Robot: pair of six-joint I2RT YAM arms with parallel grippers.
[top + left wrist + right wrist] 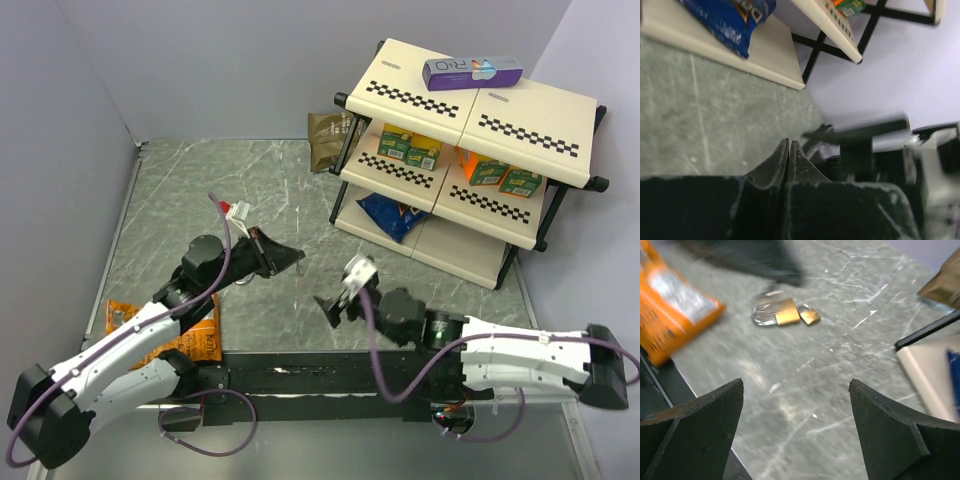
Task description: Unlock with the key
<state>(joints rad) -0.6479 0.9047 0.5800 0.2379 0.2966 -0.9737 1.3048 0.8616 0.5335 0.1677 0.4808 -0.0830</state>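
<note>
R gripper (796,390) is seen wide open in its wrist cam. Nothing is held between the fingers (700,430), only grey marbled tabletop (805,405) below. L gripper (789,150) is clamped fully shut, tips pressed flat together. Something small and thin is seen sticking out, but what's pinched in there can't be told.

In the overhead view both are found mid-frame, pointed toward each other w/ a gap between. The L one (293,257) is up and left of the R one (332,308).

A brass padlock (776,314) w/ silver shackle is laid flat in the upper middle of the R wrist view. A smaller brass piece (809,316) is right up against its right side, too blurry to call. The key can't be picked out in any view.

An orange snack bag (675,305) is seen at upper left of that view, apart from the lock. A three-tier shelf (530,105) w/ checkered edges is parked at upper right of the overhead. A blue bag (392,213) is on its bottom level and a purple box (470,72) on top.
</note>
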